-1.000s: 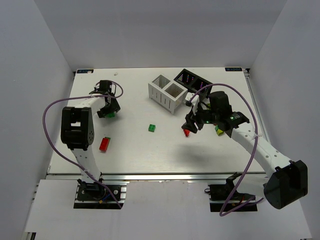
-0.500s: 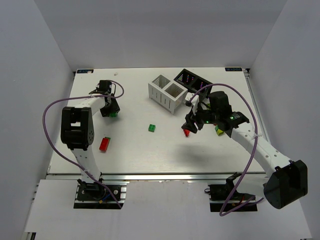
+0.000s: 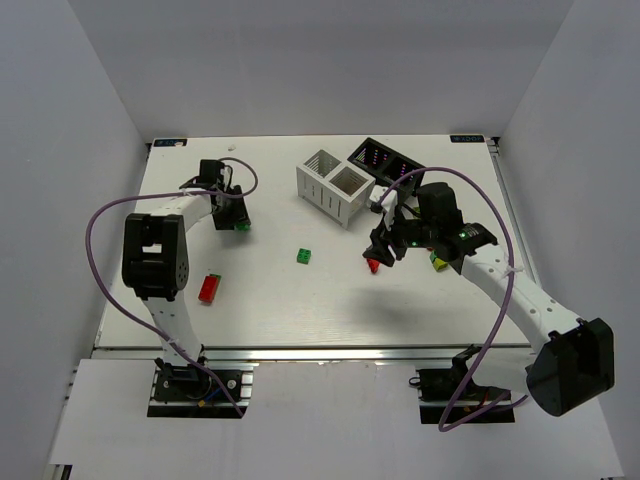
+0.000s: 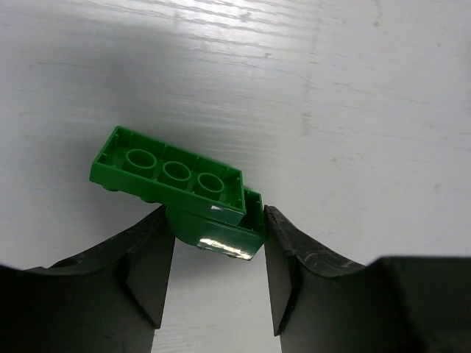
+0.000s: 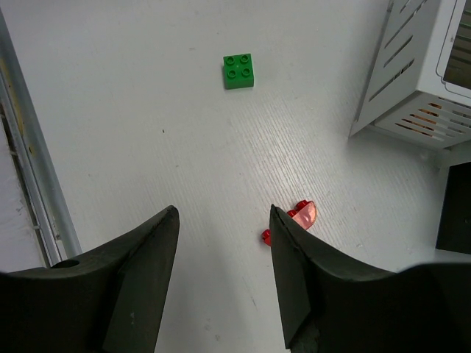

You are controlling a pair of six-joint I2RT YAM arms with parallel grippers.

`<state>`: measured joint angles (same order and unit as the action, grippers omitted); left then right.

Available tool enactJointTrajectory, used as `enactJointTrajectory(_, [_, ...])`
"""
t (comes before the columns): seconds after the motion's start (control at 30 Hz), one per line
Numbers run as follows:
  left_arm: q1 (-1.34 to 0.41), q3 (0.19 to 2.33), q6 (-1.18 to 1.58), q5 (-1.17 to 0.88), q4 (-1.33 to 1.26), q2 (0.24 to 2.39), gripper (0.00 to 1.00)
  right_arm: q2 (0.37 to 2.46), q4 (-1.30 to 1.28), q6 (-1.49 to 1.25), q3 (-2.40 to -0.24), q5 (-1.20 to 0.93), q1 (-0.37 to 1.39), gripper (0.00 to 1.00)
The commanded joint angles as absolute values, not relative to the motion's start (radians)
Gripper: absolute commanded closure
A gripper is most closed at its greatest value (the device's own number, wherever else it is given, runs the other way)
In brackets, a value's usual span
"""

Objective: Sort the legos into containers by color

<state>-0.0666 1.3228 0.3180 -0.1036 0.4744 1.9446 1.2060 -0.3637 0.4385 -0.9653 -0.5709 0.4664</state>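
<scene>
Two arms are at work on separate bricks. Toward the far left of the table (image 3: 290,305), the left gripper (image 4: 217,228) is closed about half way on a joined pair of dark green bricks (image 4: 173,173), hollow underside toward the wrist camera, pinched near one end, probably so it can be carried right to the white bin (image 3: 335,185) or black bin (image 3: 385,160) at the far centre; whether it is off the surface I cannot tell. The right gripper (image 5: 223,220) hangs with fingers about half open over a red brick (image 5: 292,219), which lies just beside one fingertip rather than centred, so a small shift seems needed before closing. A small green brick (image 5: 239,71), a second red brick (image 3: 209,288) and a yellow-green brick (image 3: 437,262) lie loose.
</scene>
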Motion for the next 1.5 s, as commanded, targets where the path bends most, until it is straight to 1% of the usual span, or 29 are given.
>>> enactJointTrajectory(0.0, [-0.084,1.312,0.279,-0.198,0.463,1.891,0.5,1.212,-0.345,0.451,-0.965,-0.574,0.471,0.42])
enactJointTrajectory(0.33, [-0.13,1.292,0.253,-0.274,0.434,1.841,0.53,1.218,-0.345,0.437,-0.968,-0.577,0.471,0.42])
enactJointTrajectory(0.6, [-0.236,1.266,0.209,-0.34,0.402,1.695,0.53,1.255,-0.319,0.345,-0.98,-0.614,0.471,0.42])
enactJointTrajectory(0.83, [-0.383,1.243,0.117,-0.393,0.384,1.614,0.54,1.255,-0.238,0.143,-0.966,-0.615,0.463,0.4])
enactJointTrajectory(0.97, [-0.452,1.206,0.06,-0.422,0.353,1.565,0.53,1.207,-0.146,-0.044,-0.93,-0.529,0.446,0.39])
enactJointTrajectory(1.1, [-0.532,1.161,0.002,-0.426,0.331,1.513,0.53,1.154,-0.054,-0.151,-0.871,-0.523,0.419,0.36])
enactJointTrajectory(1.17, [-0.584,1.138,-0.049,-0.43,0.318,1.473,0.54,1.131,-0.028,-0.189,-0.853,-0.509,0.416,0.25])
enactJointTrajectory(1.2, [-0.6,1.111,-0.078,-0.431,0.311,1.459,0.54,1.124,-0.022,-0.204,-0.85,-0.511,0.411,0.24])
enactJointTrajectory(1.23, [-0.627,1.097,-0.095,-0.434,0.292,1.425,0.54,1.114,-0.011,-0.212,-0.841,-0.518,0.41,0.19])
enactJointTrajectory(1.37, [-0.681,1.013,-0.162,-0.466,0.217,1.333,0.54,1.115,0.02,-0.256,-0.825,-0.574,0.403,0.18])
enactJointTrajectory(1.47, [-0.713,0.953,-0.204,-0.506,0.172,1.286,0.55,1.124,0.034,-0.29,-0.812,-0.577,0.403,0.19])
